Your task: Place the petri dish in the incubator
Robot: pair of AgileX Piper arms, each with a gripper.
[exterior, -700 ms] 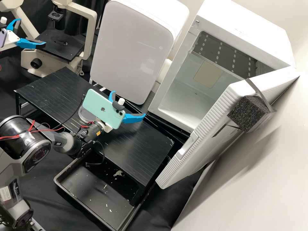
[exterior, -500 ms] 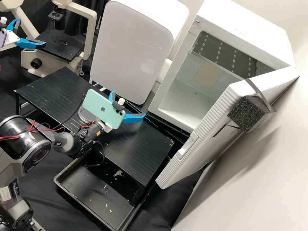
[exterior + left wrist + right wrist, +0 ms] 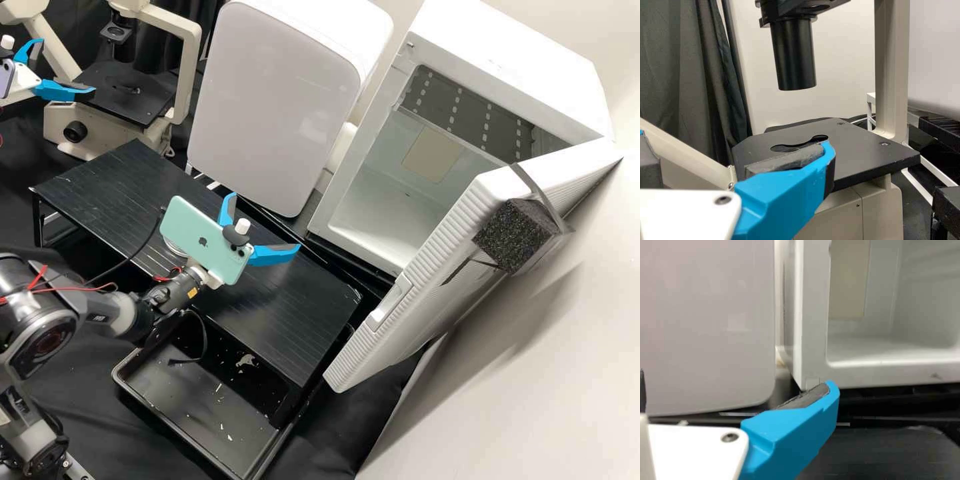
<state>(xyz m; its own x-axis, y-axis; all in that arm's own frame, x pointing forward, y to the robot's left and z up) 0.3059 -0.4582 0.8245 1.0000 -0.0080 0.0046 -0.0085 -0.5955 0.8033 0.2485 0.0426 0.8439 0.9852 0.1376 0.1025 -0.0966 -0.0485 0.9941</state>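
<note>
At the upper left of the high view my left gripper (image 3: 68,67) is open beside the microscope stage (image 3: 127,90); the left wrist view shows the same gripper (image 3: 735,142) before that stage. Over the black stand (image 3: 293,307), my right gripper (image 3: 265,220) has its fingers spread with nothing between them. Its own wrist view has this gripper (image 3: 737,380) facing the white incubator (image 3: 815,350). In the high view the incubator (image 3: 500,73) has its door (image 3: 427,300) swung open. A round, pale item, likely the petri dish (image 3: 174,249), lies on the stand, mostly hidden behind the phone.
A white cabinet (image 3: 273,100) stands between the microscope and the incubator. A black tray (image 3: 193,407) sits below the stand's front edge. The incubator door, with a black foam block (image 3: 513,233) strapped on, juts toward the stand's right end.
My right gripper has drawn back slightly toward the lower left of the high view, away from the incubator, and its phone now covers more of the round item. The left gripper has stayed still.
</note>
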